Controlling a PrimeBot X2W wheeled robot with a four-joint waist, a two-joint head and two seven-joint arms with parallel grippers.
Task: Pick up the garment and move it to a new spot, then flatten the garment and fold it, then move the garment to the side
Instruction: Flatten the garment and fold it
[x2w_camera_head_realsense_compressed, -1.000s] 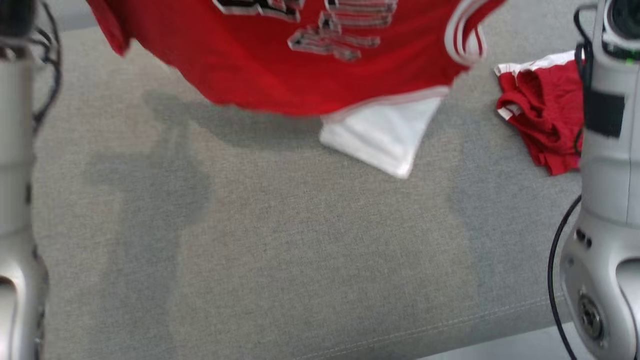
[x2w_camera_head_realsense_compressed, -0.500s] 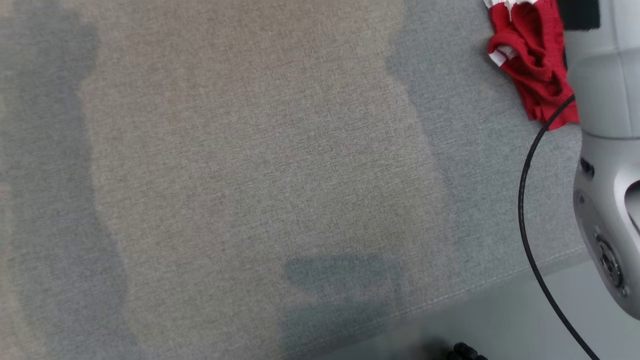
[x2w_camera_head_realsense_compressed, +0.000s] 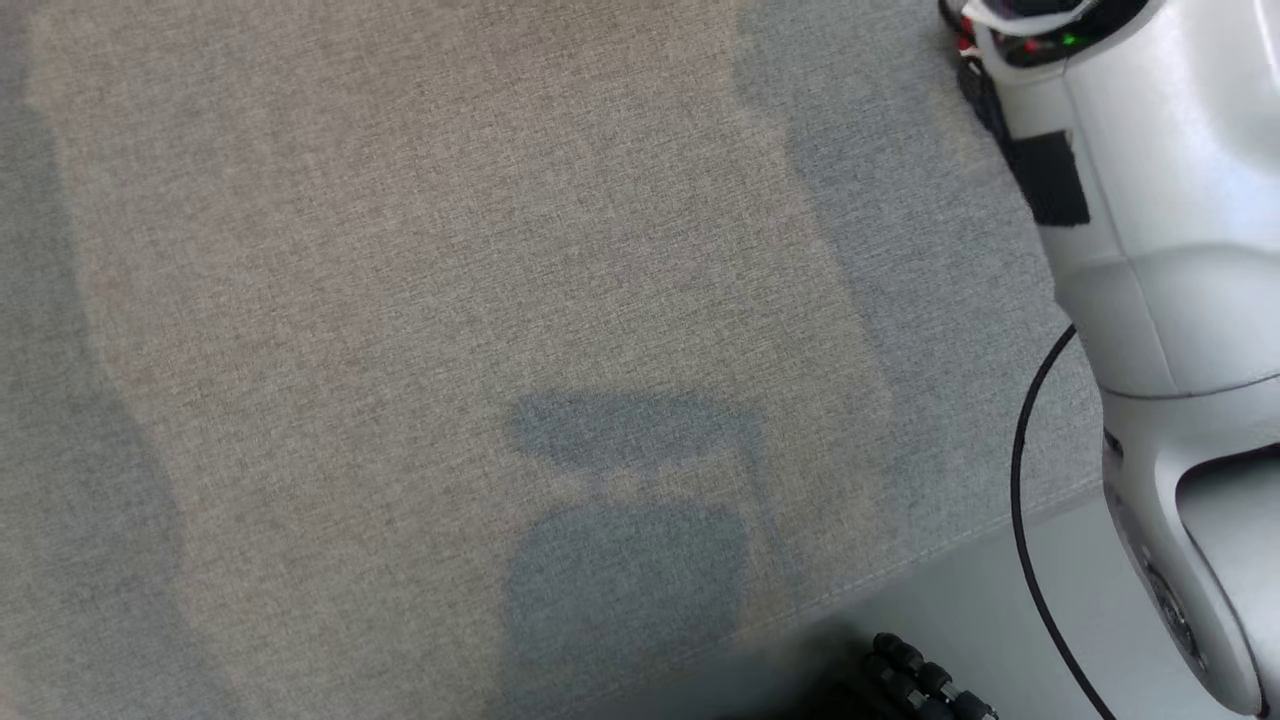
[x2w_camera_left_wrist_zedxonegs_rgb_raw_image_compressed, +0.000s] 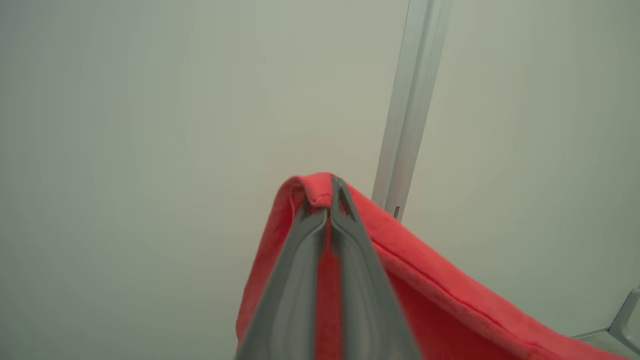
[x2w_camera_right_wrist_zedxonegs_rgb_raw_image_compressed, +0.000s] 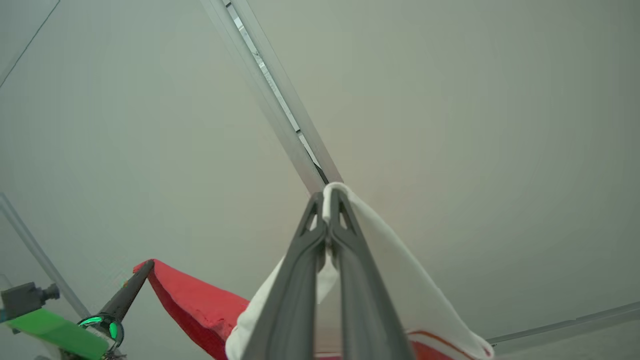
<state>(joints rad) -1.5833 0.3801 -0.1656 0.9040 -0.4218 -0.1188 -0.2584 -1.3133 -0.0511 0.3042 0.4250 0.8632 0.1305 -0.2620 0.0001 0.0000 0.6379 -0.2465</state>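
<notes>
The left gripper (x2w_camera_left_wrist_zedxonegs_rgb_raw_image_compressed: 330, 192) has its 2 slim grey fingers (x2w_camera_left_wrist_zedxonegs_rgb_raw_image_compressed: 295, 280) clamped on a rolled red hem of the garment (x2w_camera_left_wrist_zedxonegs_rgb_raw_image_compressed: 450, 300), a soft matte cloth. The right gripper (x2w_camera_right_wrist_zedxonegs_rgb_raw_image_compressed: 329, 197) is pinched tight on the garment's smooth white panel (x2w_camera_right_wrist_zedxonegs_rgb_raw_image_compressed: 390, 260). The cloth hangs between them in the air. In the head view lie grey woven upholstery (x2w_camera_head_realsense_compressed: 400, 300) and the right arm's glossy shell (x2w_camera_head_realsense_compressed: 1150, 250).

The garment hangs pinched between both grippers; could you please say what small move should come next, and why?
Probably lower both arms toward the grey surface. The left gripper is shut on a red edge of the garment and the right gripper on a white edge, both aloft, so it can be laid flat.
</notes>
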